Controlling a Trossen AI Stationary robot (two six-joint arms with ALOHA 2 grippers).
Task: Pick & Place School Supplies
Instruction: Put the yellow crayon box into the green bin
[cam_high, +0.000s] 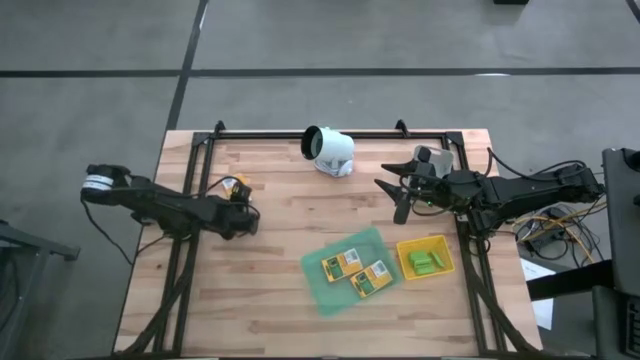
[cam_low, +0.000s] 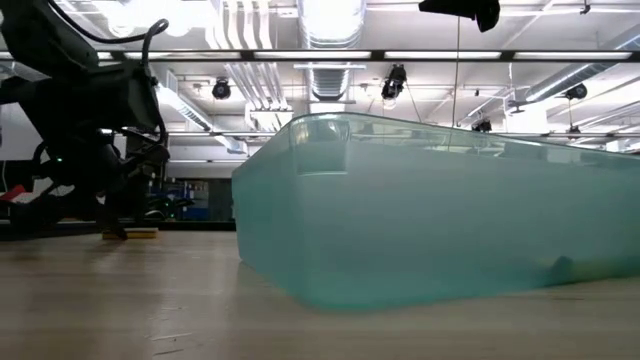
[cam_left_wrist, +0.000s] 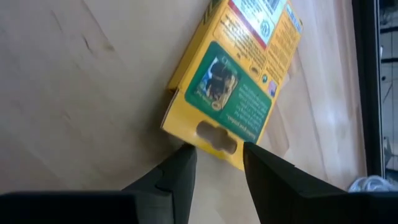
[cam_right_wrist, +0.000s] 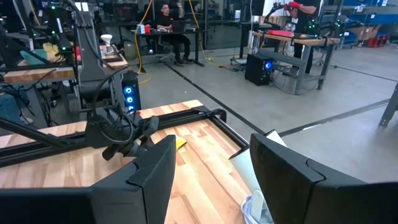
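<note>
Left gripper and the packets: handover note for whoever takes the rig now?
Left gripper: low at the table's left, jaws apart straddling the end of the third packet; no grip visible.
Right gripper: open, empty, waiting at the table's right rear.
Done: two packets on the green tray; green blocks in the yellow tray.
Left: grasp and place the third packet. No scissors in view.

Two packets (cam_high: 355, 272) on tray (cam_high: 318, 291)
</note>
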